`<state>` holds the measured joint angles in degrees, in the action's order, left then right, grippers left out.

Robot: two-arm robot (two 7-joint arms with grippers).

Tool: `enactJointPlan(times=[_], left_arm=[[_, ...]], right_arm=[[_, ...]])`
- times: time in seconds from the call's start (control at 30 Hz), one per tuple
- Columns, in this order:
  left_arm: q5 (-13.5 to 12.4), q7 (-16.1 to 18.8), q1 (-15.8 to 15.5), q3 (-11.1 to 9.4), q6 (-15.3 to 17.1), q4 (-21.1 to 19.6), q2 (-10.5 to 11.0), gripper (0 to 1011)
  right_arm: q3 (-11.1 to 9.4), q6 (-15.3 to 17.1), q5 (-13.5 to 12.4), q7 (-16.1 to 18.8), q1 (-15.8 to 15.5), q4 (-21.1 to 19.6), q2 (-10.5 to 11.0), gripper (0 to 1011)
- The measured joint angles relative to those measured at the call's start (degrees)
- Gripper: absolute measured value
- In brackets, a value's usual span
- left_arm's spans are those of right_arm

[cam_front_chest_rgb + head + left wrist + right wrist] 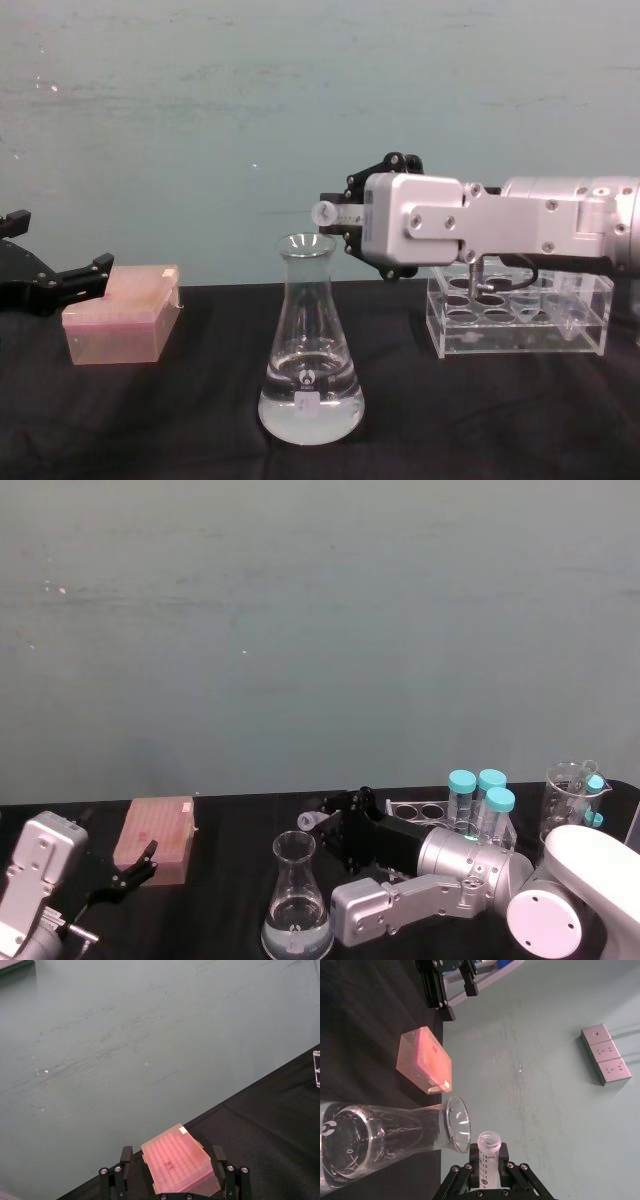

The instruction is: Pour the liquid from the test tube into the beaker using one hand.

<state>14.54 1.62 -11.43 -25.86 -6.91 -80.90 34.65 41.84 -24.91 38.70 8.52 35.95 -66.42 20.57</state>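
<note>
The right gripper (488, 1153) reaches in over the black worktop (150, 425), its jaws clamped on the test tube (333, 212). The tube lies nearly level, its open mouth just above the flared rim of the beaker (310, 330). Clear liquid (310, 415) pools in the beaker's wide base. The beaker stands between a pink box (122, 320) and a clear rack (520, 325). The left gripper (128, 872) hangs by the pink box, jaws apart.

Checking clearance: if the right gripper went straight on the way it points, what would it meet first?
Probably nothing: the right gripper, shut on the test tube, points level just above the beaker, so it would likely skim over the rim, though depth is unclear.
</note>
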Motion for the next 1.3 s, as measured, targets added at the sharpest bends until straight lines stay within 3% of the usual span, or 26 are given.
enactJointPlan(times=[1.3], left_arm=[[0.0,0.0,0.0,0.0,0.0,0.0,0.0,1000]], right_arm=[[2.66,-2.37,7.9,-7.43,1.1,-1.25,2.01,213]])
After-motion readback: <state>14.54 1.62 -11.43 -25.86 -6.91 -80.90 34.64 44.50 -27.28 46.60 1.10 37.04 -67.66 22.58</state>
